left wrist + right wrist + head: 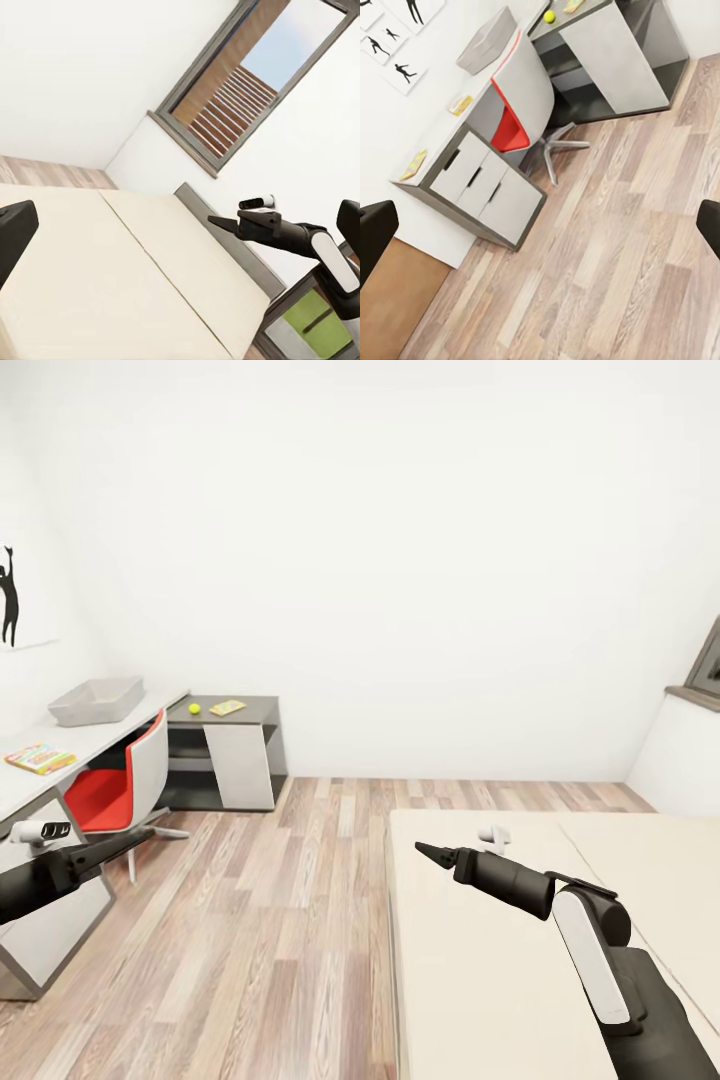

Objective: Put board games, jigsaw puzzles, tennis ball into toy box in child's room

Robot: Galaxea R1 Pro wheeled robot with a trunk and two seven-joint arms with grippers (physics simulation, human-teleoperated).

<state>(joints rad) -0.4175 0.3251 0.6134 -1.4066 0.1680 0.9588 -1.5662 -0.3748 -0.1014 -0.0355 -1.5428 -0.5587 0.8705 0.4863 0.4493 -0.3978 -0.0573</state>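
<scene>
We count one toy box (97, 701) on the long worktop (110, 735), two jigsaw puzzles (40, 759) nearer us on that surface, and one tennis ball (194, 709) beside a third flat multicolour piece (227, 707) on the lower dark side unit (262, 712). No lettering is readable. One red and white chair (125, 780) sits tucked at the worktop edge. Wood-plank floor (280, 920) lies open between worktop and bed (470, 960). Left gripper (140, 837) hangs over the floor by the chair, right gripper (425, 851) over the bare mattress; their fingers are open.
</scene>
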